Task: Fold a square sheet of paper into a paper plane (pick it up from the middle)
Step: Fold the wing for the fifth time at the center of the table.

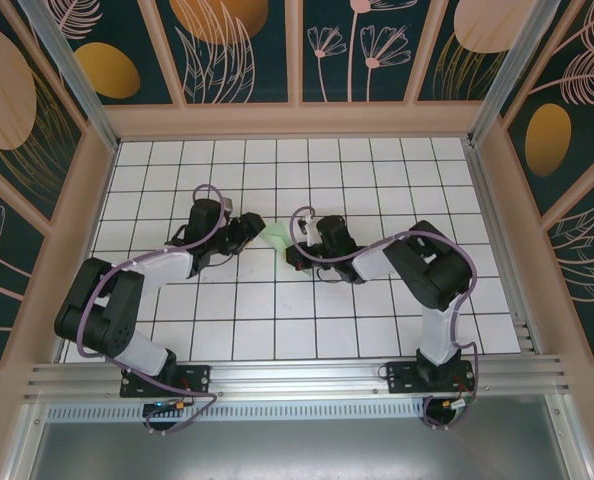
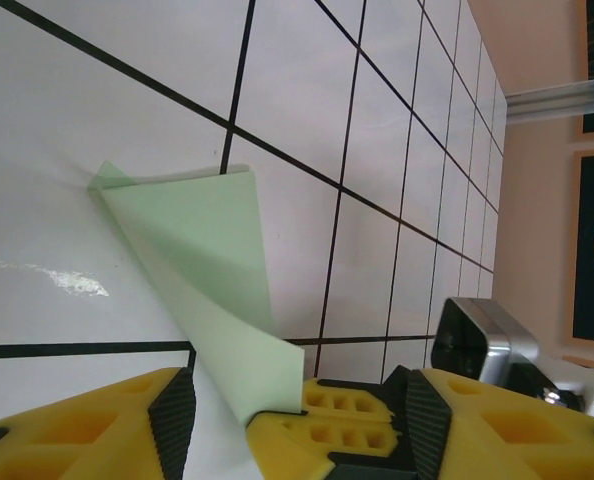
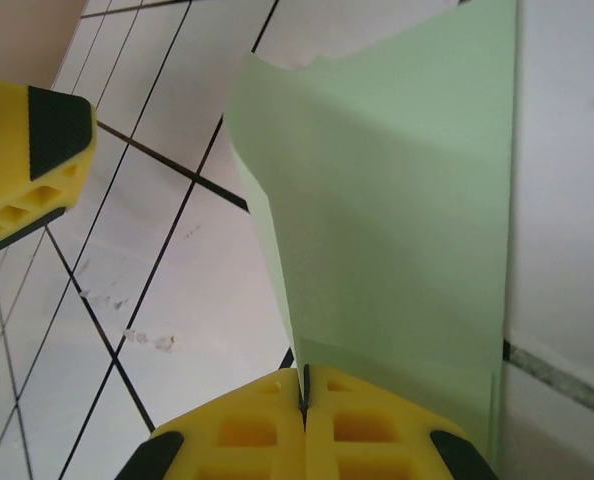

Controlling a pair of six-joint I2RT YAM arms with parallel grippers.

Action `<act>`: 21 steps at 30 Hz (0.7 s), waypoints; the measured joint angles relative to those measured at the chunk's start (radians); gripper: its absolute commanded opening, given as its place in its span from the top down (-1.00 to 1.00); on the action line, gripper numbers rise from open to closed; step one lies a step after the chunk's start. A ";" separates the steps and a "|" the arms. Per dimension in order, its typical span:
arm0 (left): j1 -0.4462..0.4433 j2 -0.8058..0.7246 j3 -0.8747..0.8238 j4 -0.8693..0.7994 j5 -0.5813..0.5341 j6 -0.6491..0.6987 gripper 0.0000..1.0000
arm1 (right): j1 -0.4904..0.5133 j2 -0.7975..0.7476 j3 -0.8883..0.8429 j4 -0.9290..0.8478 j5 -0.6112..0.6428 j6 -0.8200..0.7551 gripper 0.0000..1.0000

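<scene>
Right claw (image 3: 304,388) pinches one edge of the pale mint-green sheet of thin paper (image 3: 397,230), holding it tilted up off the white gridded bench (image 1: 377,300) — likely so the left claw (image 2: 222,410), jaws open above the paper, can crease it.

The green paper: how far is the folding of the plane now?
Done: the green paper is lifted at one end and curled, its far corner on the tiles. In hand: the right gripper is shut on one edge, while the left gripper stands open beside it. Left: no pointed plane shape shows yet, so most folds likely remain.
</scene>
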 measured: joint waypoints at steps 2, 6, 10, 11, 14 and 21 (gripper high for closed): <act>0.000 0.004 -0.009 0.017 0.010 0.000 -0.20 | -0.004 0.012 0.001 0.002 -0.027 0.034 1.00; 0.000 0.015 -0.024 0.044 0.028 0.004 -0.16 | -0.019 0.022 0.000 0.032 -0.077 0.108 1.00; 0.000 0.024 -0.040 0.074 0.045 0.018 -0.11 | -0.038 0.022 0.000 0.090 -0.127 0.192 1.00; 0.000 0.027 -0.043 0.085 0.049 0.024 -0.08 | -0.042 0.023 0.000 0.105 -0.140 0.214 1.00; 0.000 0.029 -0.058 0.114 0.064 0.034 0.01 | -0.052 0.033 0.000 0.148 -0.171 0.275 1.00; -0.004 0.061 -0.072 0.184 0.100 0.061 0.19 | -0.069 0.055 -0.022 0.215 -0.213 0.395 1.00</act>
